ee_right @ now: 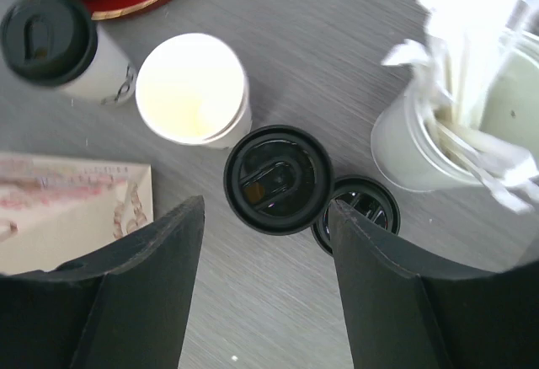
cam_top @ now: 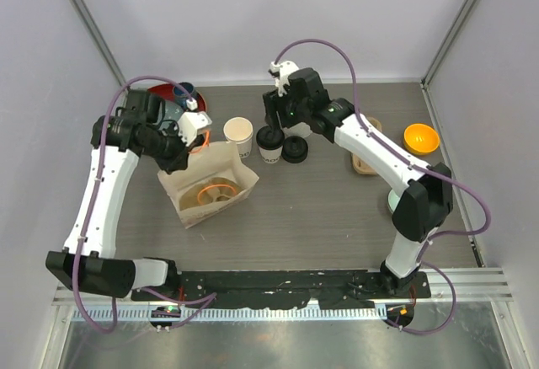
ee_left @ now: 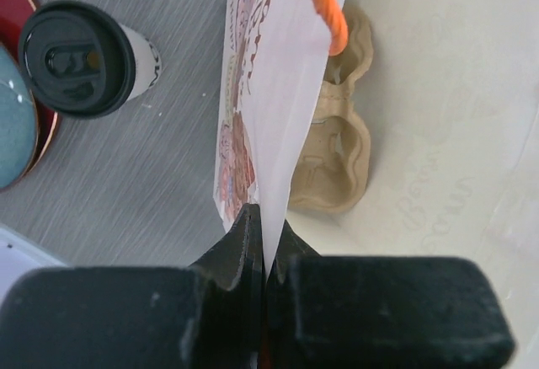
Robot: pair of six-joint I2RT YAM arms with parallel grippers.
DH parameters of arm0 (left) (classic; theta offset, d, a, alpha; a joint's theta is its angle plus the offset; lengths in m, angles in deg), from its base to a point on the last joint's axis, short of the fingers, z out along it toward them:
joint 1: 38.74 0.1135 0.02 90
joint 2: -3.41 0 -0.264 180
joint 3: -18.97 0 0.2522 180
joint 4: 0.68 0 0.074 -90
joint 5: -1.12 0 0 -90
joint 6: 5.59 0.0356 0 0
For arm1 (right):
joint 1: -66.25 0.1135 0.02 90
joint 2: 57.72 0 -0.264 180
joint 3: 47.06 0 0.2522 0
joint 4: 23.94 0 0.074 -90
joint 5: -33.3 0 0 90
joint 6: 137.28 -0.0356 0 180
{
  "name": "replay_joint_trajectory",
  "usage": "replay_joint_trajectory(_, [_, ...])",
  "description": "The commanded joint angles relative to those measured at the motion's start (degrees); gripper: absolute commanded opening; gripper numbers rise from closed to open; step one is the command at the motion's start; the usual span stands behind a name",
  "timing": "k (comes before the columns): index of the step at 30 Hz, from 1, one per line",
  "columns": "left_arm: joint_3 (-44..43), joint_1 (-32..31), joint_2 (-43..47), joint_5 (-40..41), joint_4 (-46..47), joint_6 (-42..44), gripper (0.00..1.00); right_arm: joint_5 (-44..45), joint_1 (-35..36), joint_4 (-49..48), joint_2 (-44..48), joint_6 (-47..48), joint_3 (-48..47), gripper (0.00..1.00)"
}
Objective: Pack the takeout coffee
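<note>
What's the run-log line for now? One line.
left gripper: shut on paper bag edge | right gripper: open over lidded cup | open cup: unlidded

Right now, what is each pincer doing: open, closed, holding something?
Left pincer: closed on the edge of the paper bag.
Right pincer: open over the lidded cup, holding nothing.

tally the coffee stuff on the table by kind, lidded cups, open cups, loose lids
lidded white cups: 2
open white cup: 1
loose black lid: 1
total: 4
</note>
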Motion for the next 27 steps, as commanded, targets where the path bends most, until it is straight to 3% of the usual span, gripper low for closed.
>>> replay_joint_trajectory(1, [2.1,4.6,2.3,-2.2,-10.2,3.9,0.0,-14.0,-0.1,5.3,-1.6,22.2,-6.9,0.67])
replay_joint_trajectory(5, [1.4,8.4,0.3,-7.5,-12.1,5.6,0.0,-31.4,-0.1,10.9,-3.9,36.4,-10.0,0.71])
replay_joint_trajectory(8, [1.3,11.9,0.1,-8.7,-11.9,6.3,0.0,-35.2,-0.1,14.1,-7.3,43.5,-10.7,0.7])
replay_joint_trajectory(13, [1.8,13.5,0.8,-9.1,-12.0,6.8,0.0,-32.5,-0.2,17.8,-13.7,47.6,-15.7,0.6])
replay_joint_trajectory(19, [1.8,13.5,0.8,-10.3,-12.4,6.6,0.0,-28.8,-0.2,26.4,-21.6,48.4,-28.1,0.72])
replay_joint_trajectory(24, [1.3,13.5,0.5,-10.7,-12.9,6.6,0.0,-28.2,0.0,24.8,-21.9,47.4,-26.8,0.72])
replay_joint_trajectory(27, [0.8,13.5,0.2,-11.0,-13.1,6.6,0.0,-26.8,0.1,24.1,-22.2,46.3,-26.7,0.65])
